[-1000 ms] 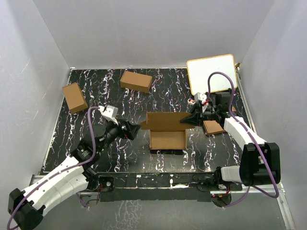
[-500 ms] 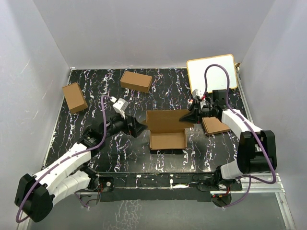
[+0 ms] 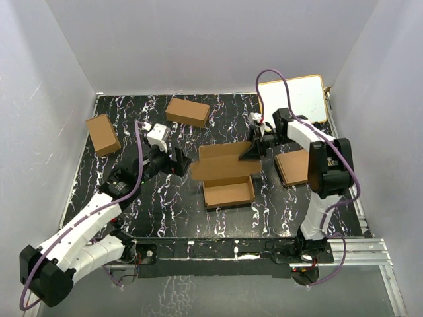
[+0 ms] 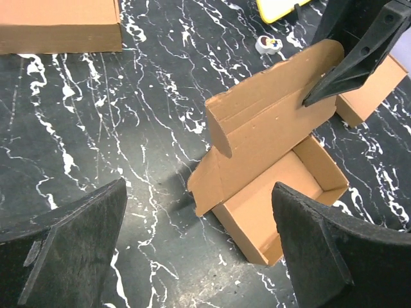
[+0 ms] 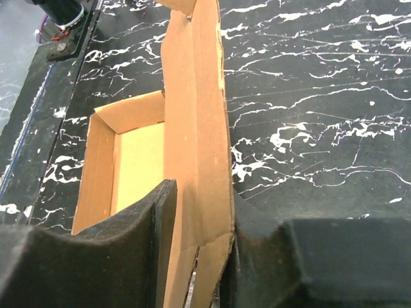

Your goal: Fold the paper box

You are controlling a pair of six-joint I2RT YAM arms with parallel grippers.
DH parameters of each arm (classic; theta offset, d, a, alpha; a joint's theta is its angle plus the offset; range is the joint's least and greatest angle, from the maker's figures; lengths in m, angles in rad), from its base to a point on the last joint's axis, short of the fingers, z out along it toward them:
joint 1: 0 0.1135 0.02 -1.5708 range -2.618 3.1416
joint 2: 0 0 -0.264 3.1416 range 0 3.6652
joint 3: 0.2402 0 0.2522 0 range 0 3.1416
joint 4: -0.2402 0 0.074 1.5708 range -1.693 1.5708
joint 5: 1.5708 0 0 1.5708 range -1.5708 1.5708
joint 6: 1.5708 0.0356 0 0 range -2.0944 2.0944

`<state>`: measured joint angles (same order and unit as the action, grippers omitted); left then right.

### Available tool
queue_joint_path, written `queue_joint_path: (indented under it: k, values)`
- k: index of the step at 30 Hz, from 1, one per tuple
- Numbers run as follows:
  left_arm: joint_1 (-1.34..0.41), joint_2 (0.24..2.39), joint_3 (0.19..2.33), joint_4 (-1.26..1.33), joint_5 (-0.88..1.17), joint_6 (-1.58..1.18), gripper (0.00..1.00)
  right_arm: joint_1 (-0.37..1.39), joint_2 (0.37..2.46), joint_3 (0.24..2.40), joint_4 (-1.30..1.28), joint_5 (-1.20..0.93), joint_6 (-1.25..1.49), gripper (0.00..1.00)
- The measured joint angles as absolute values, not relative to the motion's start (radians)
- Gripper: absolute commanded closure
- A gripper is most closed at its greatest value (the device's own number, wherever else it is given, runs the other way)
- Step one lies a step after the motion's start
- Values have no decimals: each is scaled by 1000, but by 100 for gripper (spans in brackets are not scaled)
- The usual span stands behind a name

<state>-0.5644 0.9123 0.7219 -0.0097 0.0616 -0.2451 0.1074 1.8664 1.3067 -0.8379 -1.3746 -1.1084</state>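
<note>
From my remote station I saw the paper box (image 3: 228,193) sitting near the middle of the black marbled table (image 3: 277,211). Its shallow tray was open to the top and its long lid was raised along the far side of the tray. The lid tilted up and its end tabs stuck out past the tray on both sides.

The right gripper (image 5: 200,192) was at the box's right far corner, with one finger on each face of the raised lid. I could not tell whether the pads were pinching the cardboard or only bracketing it.

The left gripper (image 3: 184,163) hovered just left of the box and pointed at it. Its fingers were spread wide, held nothing, and stayed clear of the cardboard.

Right of the box, just beside the tray, lay a flat brown carton. A white board with a yellow rim (image 3: 294,101) lay beyond the box and to the right. One short brown carton (image 3: 188,111) sat beyond the box and to the left. A second short carton (image 3: 103,134) sat well apart from the box, farther left, near the table's edge.
</note>
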Motion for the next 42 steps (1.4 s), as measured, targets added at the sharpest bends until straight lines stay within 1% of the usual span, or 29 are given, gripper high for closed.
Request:
queue_joint_path:
  k: [2,5,8,11,14,17,21,24,30,36,42]
  values:
    - [-564,909,741,-39,45,-222,7,110,1932,1380,-947,-1365,-1188,57]
    - [-564,908,763,-76,20,-182,7,109,1965,1425,-1021,-1326,-1214,46]
    - [-564,904,769,-97,-9,-132,6,108,1944,1423,-964,-1239,-1113,30]
    - [-564,896,767,-105,-33,-83,6,104,1881,1398,-868,-1141,-1015,26]
    - [-564,880,744,-84,-53,-38,5,86,1797,1391,-812,-1085,-959,25]
    - [-564,870,684,-51,-75,9,5,40,1728,1391,-774,-1071,-931,26]
    - [-560,891,649,-60,-91,44,5,-46,1710,1391,-719,-1009,-868,27]
    - [-558,898,649,-62,-110,57,5,-81,1718,1382,-667,-906,-800,27]
    - [-558,913,649,-76,-151,64,5,-68,1774,1357,-586,-750,-696,32]
    - [-558,923,650,-88,-169,68,5,-39,1894,1357,-555,-620,-654,32]
    - [-558,923,649,-88,-176,68,5,-4,1941,1359,-546,-524,-643,32]
